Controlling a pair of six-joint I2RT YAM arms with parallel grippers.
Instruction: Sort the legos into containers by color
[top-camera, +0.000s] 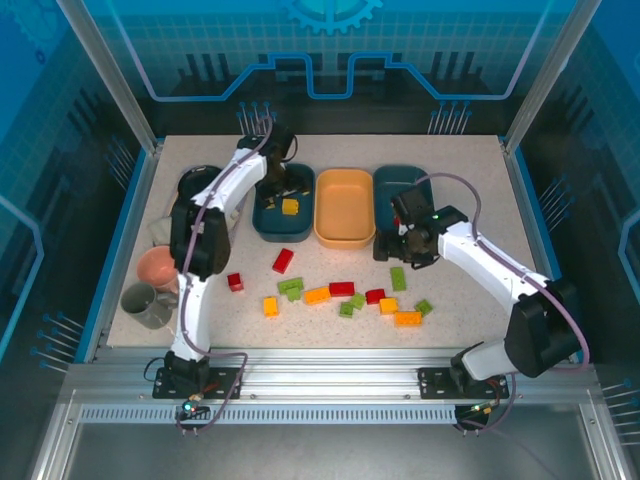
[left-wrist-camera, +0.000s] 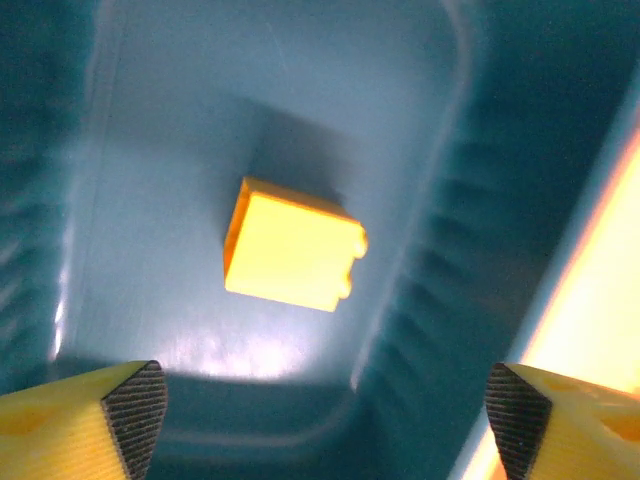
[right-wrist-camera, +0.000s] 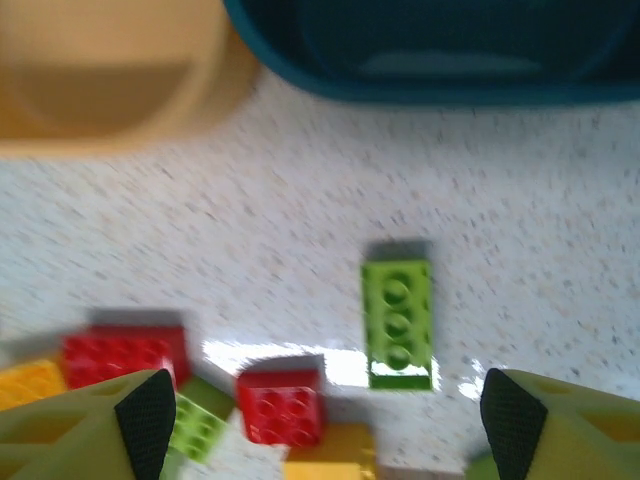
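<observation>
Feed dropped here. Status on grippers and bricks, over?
Left gripper open over left teal tray, yellow brick inside. Right gripper open above green brick on table. Red brick close beside it.

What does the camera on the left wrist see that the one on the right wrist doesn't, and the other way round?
Left wrist camera: a yellow brick lying inside a dark teal tray, seen from close above.
Right wrist camera: a long green brick and two red bricks on the speckled table, with the other dark teal tray at the top.
Both: an edge of the orange-yellow tray, and each arm's own fingers, the left gripper and right gripper both open, holding nothing.
</observation>
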